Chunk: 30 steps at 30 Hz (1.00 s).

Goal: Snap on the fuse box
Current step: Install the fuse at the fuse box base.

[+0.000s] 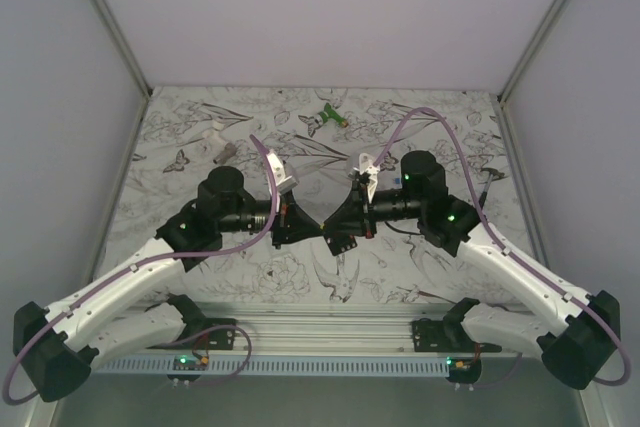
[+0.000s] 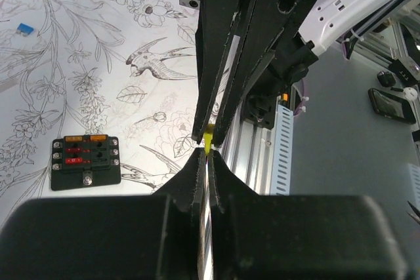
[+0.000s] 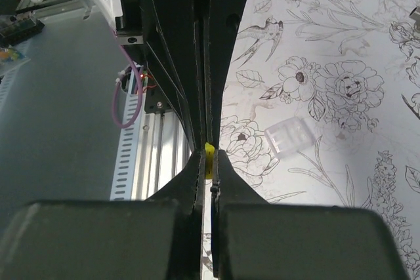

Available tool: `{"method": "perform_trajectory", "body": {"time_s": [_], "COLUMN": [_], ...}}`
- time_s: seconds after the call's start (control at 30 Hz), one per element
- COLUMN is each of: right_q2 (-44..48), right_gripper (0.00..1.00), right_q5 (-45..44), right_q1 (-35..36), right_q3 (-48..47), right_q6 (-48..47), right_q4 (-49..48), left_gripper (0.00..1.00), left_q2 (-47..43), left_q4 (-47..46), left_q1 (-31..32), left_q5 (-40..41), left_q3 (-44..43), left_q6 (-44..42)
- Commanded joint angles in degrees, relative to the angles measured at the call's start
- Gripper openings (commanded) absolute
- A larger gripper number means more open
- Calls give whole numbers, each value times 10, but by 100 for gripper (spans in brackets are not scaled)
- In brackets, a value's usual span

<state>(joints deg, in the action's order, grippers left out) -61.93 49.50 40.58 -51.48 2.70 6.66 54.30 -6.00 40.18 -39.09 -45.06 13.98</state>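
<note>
The fuse box [image 2: 85, 162], a flat black block with red and orange fuses in its slots, lies on the patterned table at the lower left of the left wrist view. In the top view the arms partly hide it. My left gripper [image 2: 207, 152] and right gripper [image 3: 209, 154] meet tip to tip above the table's near middle, left [image 1: 316, 226] and right [image 1: 331, 226]. A small yellow fuse [image 2: 209, 137] is pinched between both pairs of tips. It sits deeper in the right jaws, as the right wrist view [image 3: 209, 159] shows.
A clear plastic cover [image 3: 289, 137] lies on the table beside the right gripper. A loose blue fuse [image 2: 24, 29] lies far from the fuse box. A green-and-white tool [image 1: 326, 117] and a small grey piece [image 1: 222, 152] lie near the back. The aluminium rail [image 1: 330, 327] runs along the near edge.
</note>
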Motion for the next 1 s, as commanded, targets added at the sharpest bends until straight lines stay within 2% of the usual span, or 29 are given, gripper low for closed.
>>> {"method": "perform_trajectory", "body": {"time_s": [0.0, 0.07, 0.23, 0.3, 0.4, 0.53, 0.8, 0.97], "right_q2": [6, 7, -3, -11, -26, -46, -90, -142], "right_gripper": [0, 0, 0, 0, 0, 0, 0, 0], "right_q5": [-4, -24, -140, -207, -309, -427, -579, -637], "right_q1": [-3, -3, -2, 4, 23, 52, 92, 120], "right_q3": [-20, -18, -22, -24, -18, -11, 7, 15], "right_q6": [-10, -10, 7, 22, 52, 90, 150, 168], "right_q4": [4, 12, 64, 87, 109, 137, 147, 129], "left_gripper": [0, 3, 38, 43, 59, 74, 93, 100], "left_q2": [-7, -11, -30, -40, -53, -61, -46, -29], "left_q4": [-5, -4, 11, 25, 47, 79, 116, 134], "left_q1": [5, 4, 2, -1, -3, -13, -54, -103], "left_q5": [-1, 17, 134, 198, 291, 403, 475, 465], "left_q3": [-2, 6, 37, 50, 71, 92, 103, 109], "left_q6": [-14, -13, 3, 19, 40, 70, 95, 129]}}
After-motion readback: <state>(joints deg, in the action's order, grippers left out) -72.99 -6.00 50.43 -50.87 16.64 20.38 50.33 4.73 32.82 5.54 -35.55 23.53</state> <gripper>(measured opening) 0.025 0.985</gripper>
